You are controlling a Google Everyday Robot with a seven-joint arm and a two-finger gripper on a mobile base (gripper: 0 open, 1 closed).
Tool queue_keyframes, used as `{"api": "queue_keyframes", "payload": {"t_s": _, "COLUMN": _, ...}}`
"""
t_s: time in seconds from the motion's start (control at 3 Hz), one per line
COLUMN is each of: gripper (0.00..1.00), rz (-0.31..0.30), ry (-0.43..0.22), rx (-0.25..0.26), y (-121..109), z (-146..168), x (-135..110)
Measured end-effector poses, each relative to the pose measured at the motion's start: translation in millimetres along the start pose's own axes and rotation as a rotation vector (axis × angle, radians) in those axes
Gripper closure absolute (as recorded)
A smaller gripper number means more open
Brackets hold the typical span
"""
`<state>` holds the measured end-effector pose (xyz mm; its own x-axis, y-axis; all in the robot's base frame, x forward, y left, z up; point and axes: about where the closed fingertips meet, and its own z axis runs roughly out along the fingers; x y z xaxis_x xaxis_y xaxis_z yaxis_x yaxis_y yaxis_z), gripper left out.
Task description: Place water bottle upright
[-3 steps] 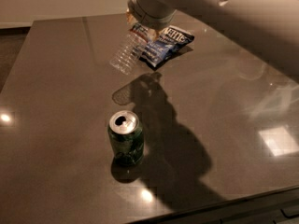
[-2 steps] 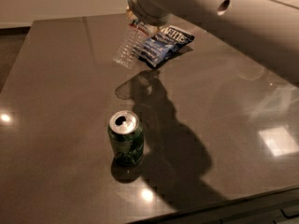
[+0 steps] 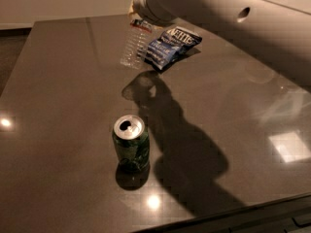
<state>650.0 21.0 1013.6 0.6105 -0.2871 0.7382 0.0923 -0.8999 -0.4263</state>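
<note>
The water bottle [image 3: 131, 48] is a clear ribbed plastic bottle. It hangs tilted in the air above the far part of the dark table [image 3: 58, 106], its base pointing down and to the left. Its top end with the label band disappears under my white arm. My gripper [image 3: 139, 21] is at the bottle's top end, mostly hidden by the wrist, and is shut on the bottle. The bottle's shadow [image 3: 138, 88] lies on the table below it.
A blue chip bag [image 3: 169, 47] lies on the table just right of the bottle. An opened green soda can [image 3: 130, 143] stands upright nearer the front. My arm's large shadow [image 3: 187, 164] runs toward the front edge. Light spots reflect on the tabletop.
The arm has lifted a little and drawn slightly farther back, carrying the bottle with it. The can and the chip bag have not moved.
</note>
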Motion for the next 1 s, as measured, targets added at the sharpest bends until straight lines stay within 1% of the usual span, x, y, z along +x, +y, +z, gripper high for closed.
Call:
{"api": "queue_keyframes", "payload": {"t_s": 0.33, "gripper": 1.0, "rz": -0.113, "ry": -0.01, "rx": 0.073, "y": -11.7, "z": 0.2, "x": -3.9}}
{"api": "queue_keyframes", "payload": {"t_s": 0.67, "gripper": 1.0, "rz": -0.217, "ry": -0.014, "rx": 0.124, "y": -18.3, "z": 0.6, "x": -4.3}}
{"api": "queue_keyframes", "payload": {"t_s": 1.0, "gripper": 1.0, "rz": -0.277, "ry": -0.009, "rx": 0.127, "y": -20.2, "z": -1.5, "x": -4.1}}
